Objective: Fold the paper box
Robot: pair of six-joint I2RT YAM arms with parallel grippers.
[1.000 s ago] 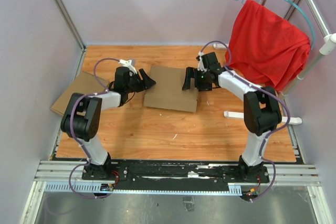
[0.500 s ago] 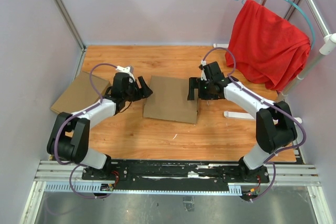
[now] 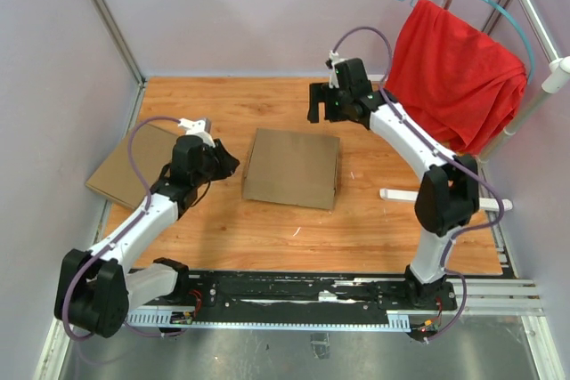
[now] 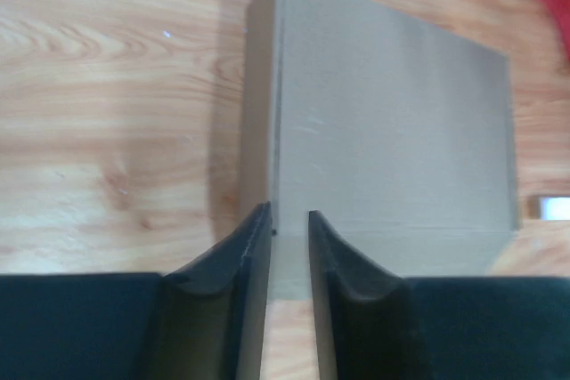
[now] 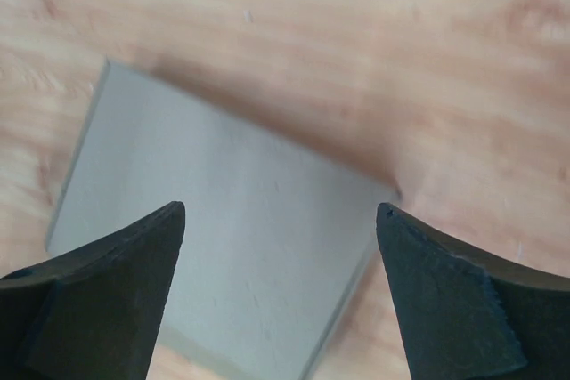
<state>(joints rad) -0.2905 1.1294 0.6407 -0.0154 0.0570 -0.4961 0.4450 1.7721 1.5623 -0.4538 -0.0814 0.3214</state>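
The paper box (image 3: 292,168) lies closed and flat as a brown rectangular block in the middle of the wooden table. My left gripper (image 3: 228,163) hangs just left of it, apart from it. In the left wrist view its fingers (image 4: 289,215) stand close together with a narrow empty gap, pointing at the box (image 4: 392,131) near its corner. My right gripper (image 3: 313,104) is raised beyond the box's far right corner. Its jaws (image 5: 280,211) are wide open above the box (image 5: 223,246) and hold nothing.
A second, tan cardboard box (image 3: 129,165) lies at the table's left edge behind the left arm. A red cloth (image 3: 454,73) hangs on a hanger from a rack at the right, whose white foot bar (image 3: 419,195) rests on the table. Pale grey walls enclose the table.
Both grippers have drawn back from the box: the left one leftward and nearer, the right one up and toward the far side. The left jaws have narrowed. The box stays closed.
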